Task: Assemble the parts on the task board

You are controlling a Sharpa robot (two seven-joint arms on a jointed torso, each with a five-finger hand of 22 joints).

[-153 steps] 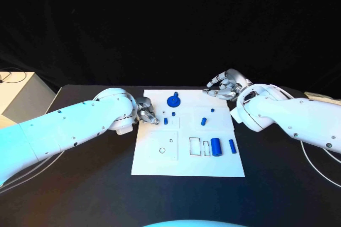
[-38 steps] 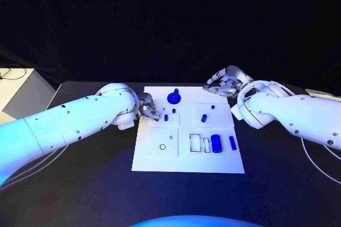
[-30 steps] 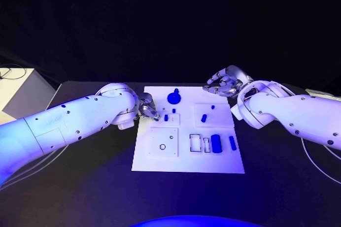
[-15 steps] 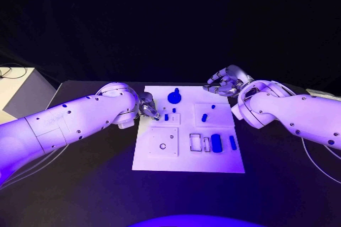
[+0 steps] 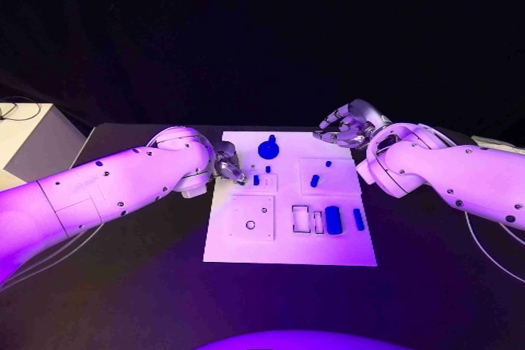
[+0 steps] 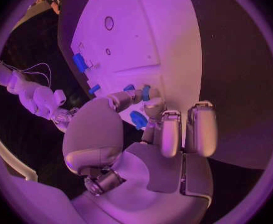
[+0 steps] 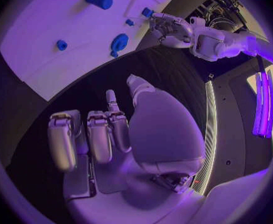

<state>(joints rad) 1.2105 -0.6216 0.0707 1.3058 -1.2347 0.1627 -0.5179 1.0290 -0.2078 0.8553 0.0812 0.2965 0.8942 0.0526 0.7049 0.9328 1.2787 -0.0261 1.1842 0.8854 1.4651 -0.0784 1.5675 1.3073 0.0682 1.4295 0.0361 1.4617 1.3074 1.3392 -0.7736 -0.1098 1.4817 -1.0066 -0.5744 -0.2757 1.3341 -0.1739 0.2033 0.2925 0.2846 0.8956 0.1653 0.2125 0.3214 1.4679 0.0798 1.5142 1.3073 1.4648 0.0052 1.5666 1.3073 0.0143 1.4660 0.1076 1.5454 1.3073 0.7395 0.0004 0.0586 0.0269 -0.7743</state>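
The white task board [image 5: 287,244] lies in the middle of the black table. On it are a round blue knob [image 5: 268,148], small blue pegs [image 5: 267,169] [image 5: 327,165], a short blue piece [image 5: 314,181], a thick blue cylinder [image 5: 332,220] and a blue bar [image 5: 358,219]. My left hand [image 5: 227,166] is at the board's left edge, and its thumb and a finger pinch a small blue peg [image 6: 146,92] [image 5: 256,181] above the board. My right hand [image 5: 350,128] hovers off the board's far right corner, its fingers [image 7: 99,137] curled in with nothing in them.
The board has a square plate with a round hole [image 5: 250,225] and rectangular slots [image 5: 300,219] near its middle. A pale box [image 5: 27,141] stands off the table's far left corner. Black table [image 5: 131,289] stretches in front of the board.
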